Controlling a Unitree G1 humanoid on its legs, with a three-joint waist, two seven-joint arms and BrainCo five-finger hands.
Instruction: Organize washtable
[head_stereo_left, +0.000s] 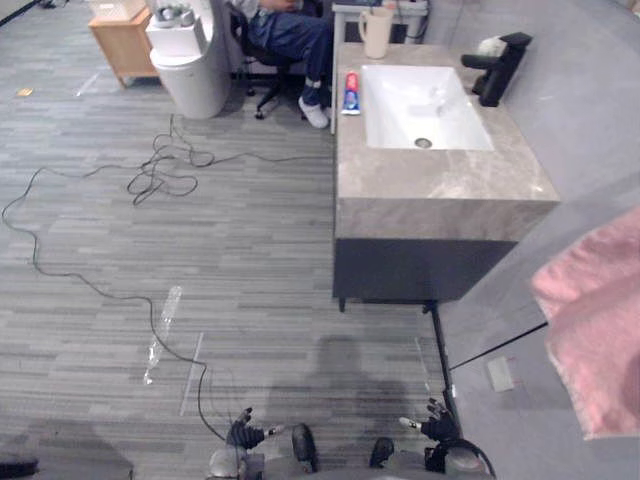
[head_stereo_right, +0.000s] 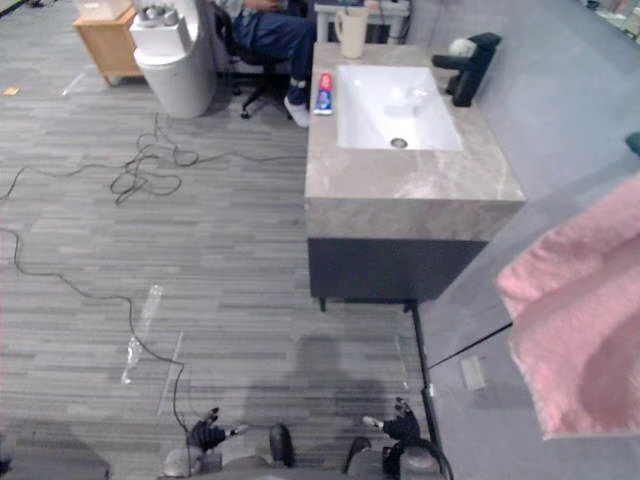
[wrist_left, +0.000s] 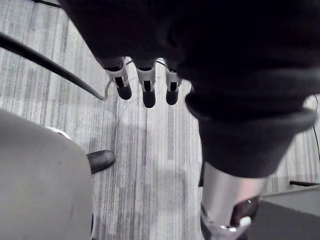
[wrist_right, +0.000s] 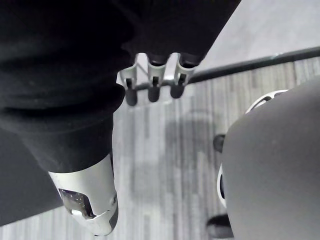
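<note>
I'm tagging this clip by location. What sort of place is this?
Probably a mock bathroom in a lab or office: a stone-topped washstand with a white sink and black faucet, a pink towel hanging nearby, yet a person sits on a wheeled chair behind it.

The right hand (wrist_right: 150, 70) is hanging above the grey plank floor (wrist_right: 155, 170), and it is holding nothing. Its fingers (wrist_right: 131, 94) are pointing out in a row, relaxed and nearly straight, with the thumb (wrist_right: 87, 197) standing apart from them. Past the fingertips a dark straight strip (wrist_right: 260, 62) is running along the edge of the floor, and a plain grey surface (wrist_right: 270, 25) is lying beyond it.
</note>
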